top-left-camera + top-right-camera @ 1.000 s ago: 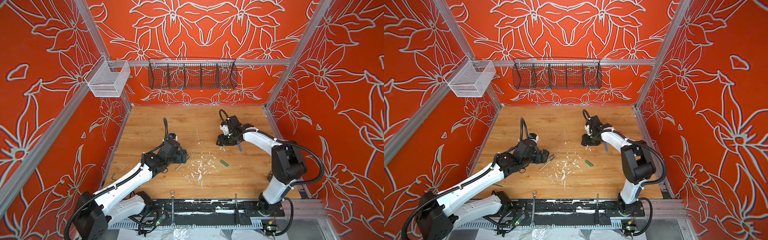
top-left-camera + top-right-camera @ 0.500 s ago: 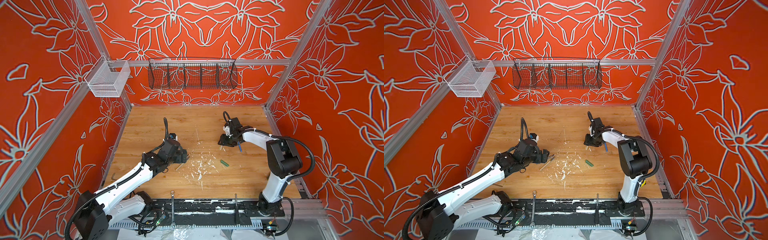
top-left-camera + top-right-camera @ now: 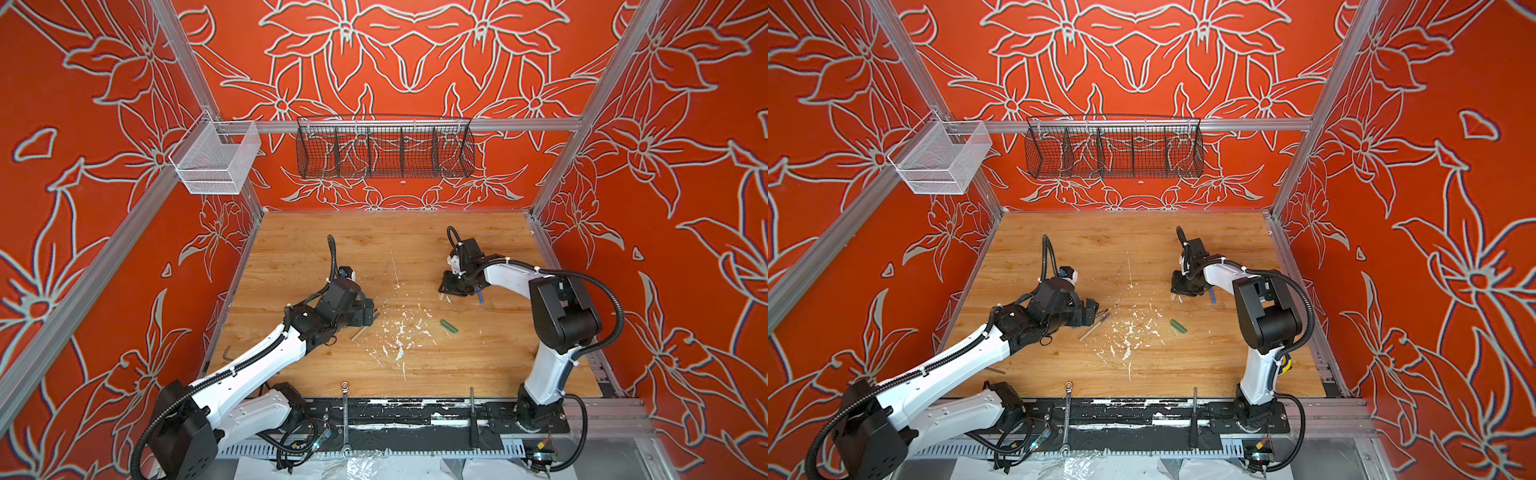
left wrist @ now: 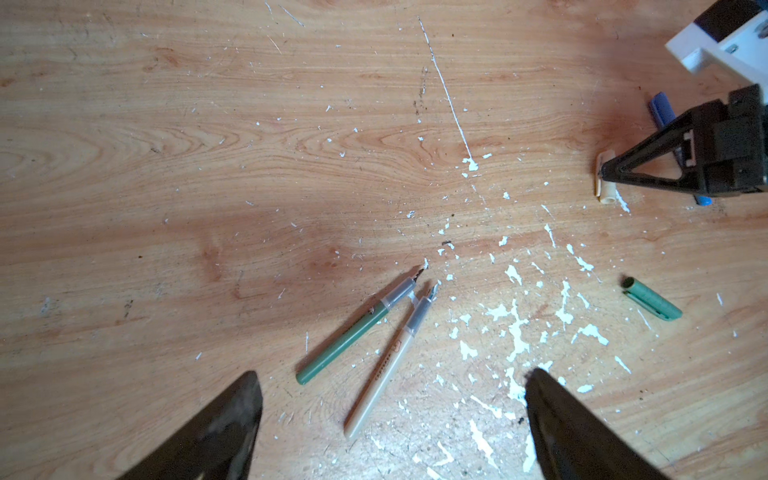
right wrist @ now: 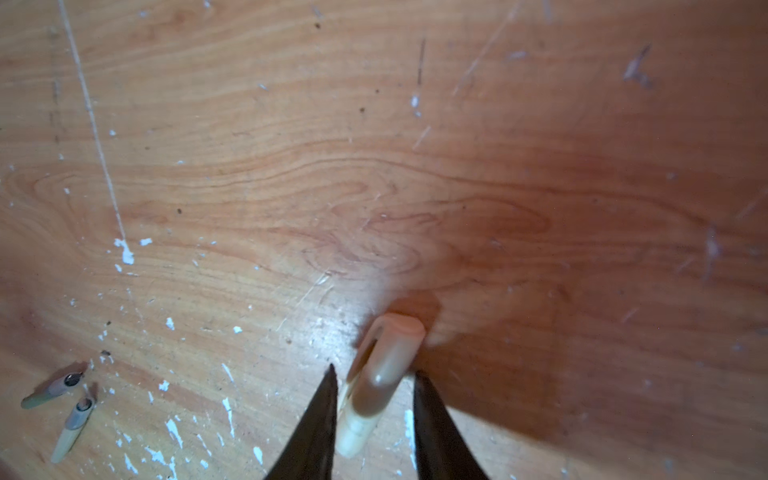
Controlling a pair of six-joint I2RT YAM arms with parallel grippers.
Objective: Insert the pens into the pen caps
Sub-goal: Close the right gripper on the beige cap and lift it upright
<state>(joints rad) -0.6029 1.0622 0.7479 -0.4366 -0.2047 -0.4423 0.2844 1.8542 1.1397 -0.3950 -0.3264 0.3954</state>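
Both top views look from high above the 6 o'clock edge of the bench (image 3: 415,232). They are tilted down toward the wire basket (image 3: 384,151) at 12 o'clock and stand far enough to hold the left arm (image 3: 253,361) and the right arm (image 3: 507,276). They share almost the same scene, shifted a little sideways. The left wrist camera looks down on the bench from near, between the left jaws, out to the right jaws. The right wrist camera is much nearer to the wood, between the right jaws. Both wrist views share the green pen (image 4: 357,330), the tan pen (image 4: 390,361) and the tan cap (image 5: 386,365).
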